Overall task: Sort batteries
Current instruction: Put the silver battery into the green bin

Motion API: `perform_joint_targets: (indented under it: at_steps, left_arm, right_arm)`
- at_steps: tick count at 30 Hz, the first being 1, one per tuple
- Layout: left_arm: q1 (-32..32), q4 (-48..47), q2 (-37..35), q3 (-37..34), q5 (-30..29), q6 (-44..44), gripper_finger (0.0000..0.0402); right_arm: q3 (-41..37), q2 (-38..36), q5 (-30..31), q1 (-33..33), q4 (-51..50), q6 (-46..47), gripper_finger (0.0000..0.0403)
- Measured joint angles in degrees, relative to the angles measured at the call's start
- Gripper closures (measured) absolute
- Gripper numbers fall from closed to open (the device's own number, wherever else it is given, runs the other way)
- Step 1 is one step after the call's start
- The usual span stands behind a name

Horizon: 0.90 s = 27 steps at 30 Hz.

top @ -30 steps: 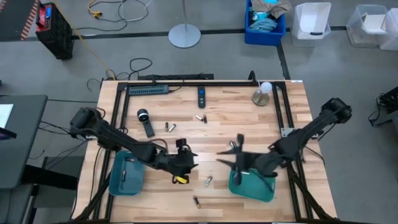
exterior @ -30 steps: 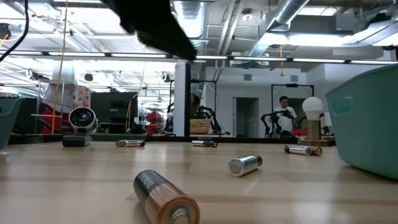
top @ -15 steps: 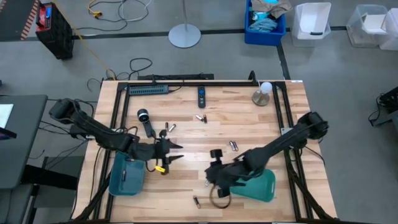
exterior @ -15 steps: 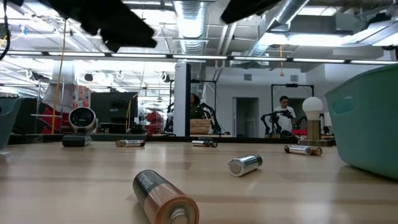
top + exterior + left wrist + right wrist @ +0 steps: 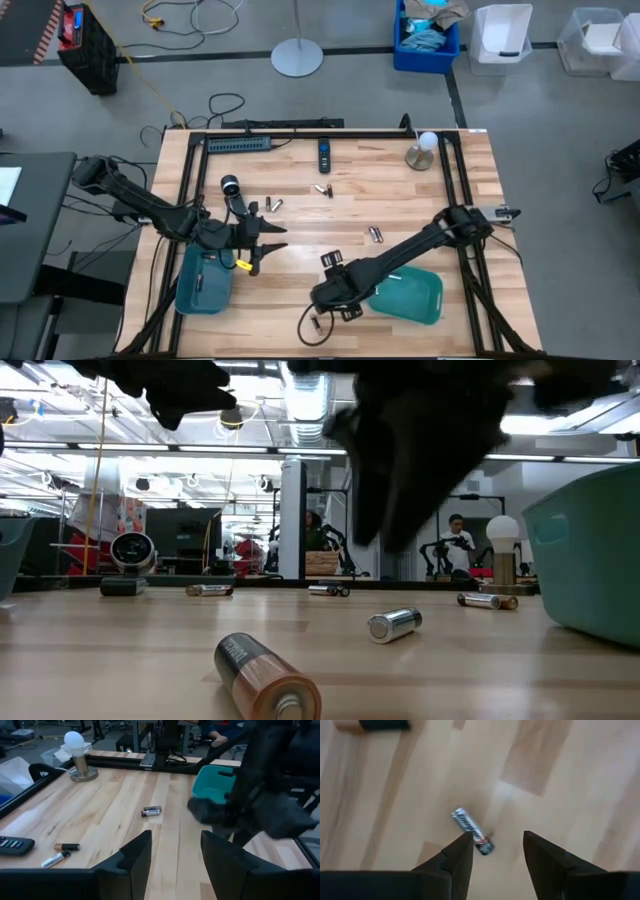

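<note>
The right tool (image 5: 325,293) hung low over the counter (image 5: 400,205) near its front edge, a little left of the middle, its two fingers (image 5: 457,857) spread apart with nothing between them. Straight ahead of it in its wrist view lay a small battery (image 5: 471,831), flat on the wood and slanted across the line of the fingers, one end just beside the nearer fingertip. The step in hand looked like the pick-up of this battery, for carrying to the teal tray (image 5: 410,297) just to the tool's right.

To do it well, the wrist would best be turned until the fingers stood either side of the battery's length, then lowered until the tips nearly met the wood before closing; closing on it askew would likely roll or flick it away.

The left tool (image 5: 262,240) hovered released and empty near the left tray (image 5: 200,285), toward the counter's left edge. Other batteries lay scattered: a pair at mid-counter (image 5: 376,234), several nearer the back (image 5: 322,189), a fat one (image 5: 266,675) and a slimmer one (image 5: 394,624) close to the low camera.
</note>
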Motion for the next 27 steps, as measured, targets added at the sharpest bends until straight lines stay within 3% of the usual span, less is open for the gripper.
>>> perform_joint_targets:
  at_steps: [27]
  left_arm:
    - [-0.4,-0.4,0.1,0.0,0.2,0.1,0.0237]
  right_arm:
    - [-0.1,4.2,-1.8,1.8,1.2,1.0,0.0221]
